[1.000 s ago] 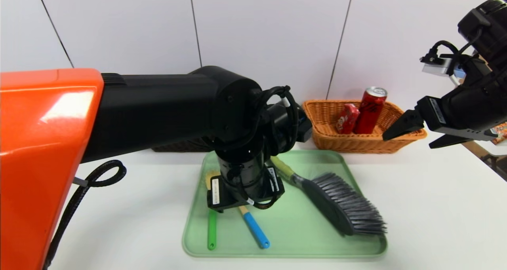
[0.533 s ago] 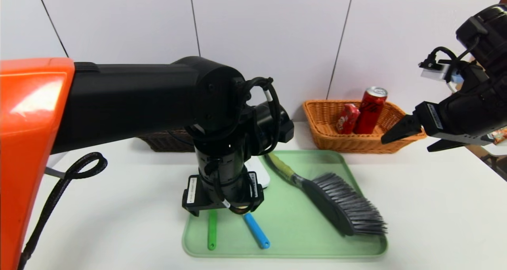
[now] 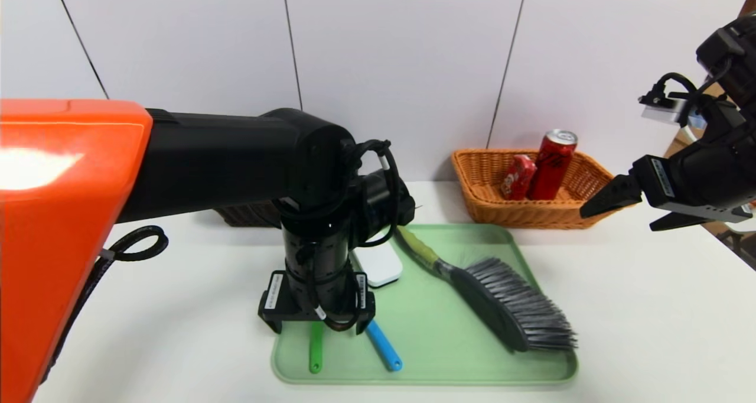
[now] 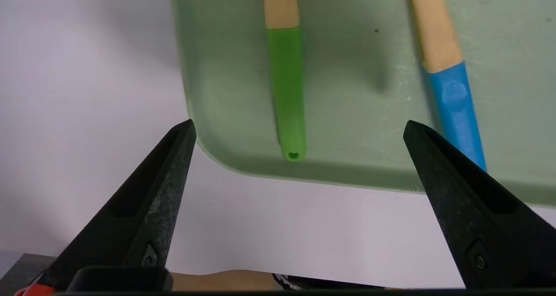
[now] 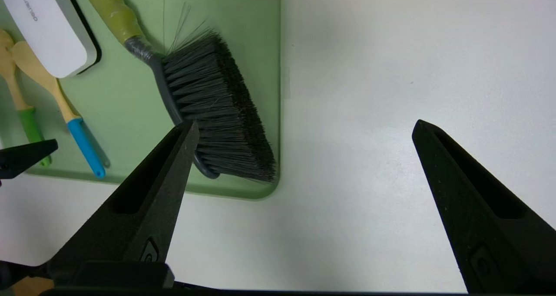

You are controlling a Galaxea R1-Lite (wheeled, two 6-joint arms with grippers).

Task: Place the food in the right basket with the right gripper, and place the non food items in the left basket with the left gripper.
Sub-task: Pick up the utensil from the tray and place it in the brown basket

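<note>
A green tray (image 3: 425, 356) holds a green-handled wooden spoon (image 3: 316, 350), a blue-handled wooden spoon (image 3: 384, 353), a white box (image 3: 378, 265) and a dark brush (image 3: 508, 308). My left gripper (image 3: 316, 326) is open and empty, pointing down over the tray's near left corner. In the left wrist view its gripper (image 4: 297, 129) straddles the green handle (image 4: 286, 92), with the blue handle (image 4: 456, 100) beside one finger. My right gripper (image 3: 617, 220) is open and empty, held in the air at the right. The right basket (image 3: 531, 214) holds a red can (image 3: 550, 165) and a red packet (image 3: 518, 176).
A dark left basket (image 3: 248, 214) sits at the back, mostly hidden behind my left arm. The right wrist view shows the brush (image 5: 217, 113), the white box (image 5: 47, 31) and bare white table right of the tray (image 5: 130, 96).
My left gripper has moved left and toward the tray's near left corner, uncovering the white box. My right gripper has drifted slightly to the right.
</note>
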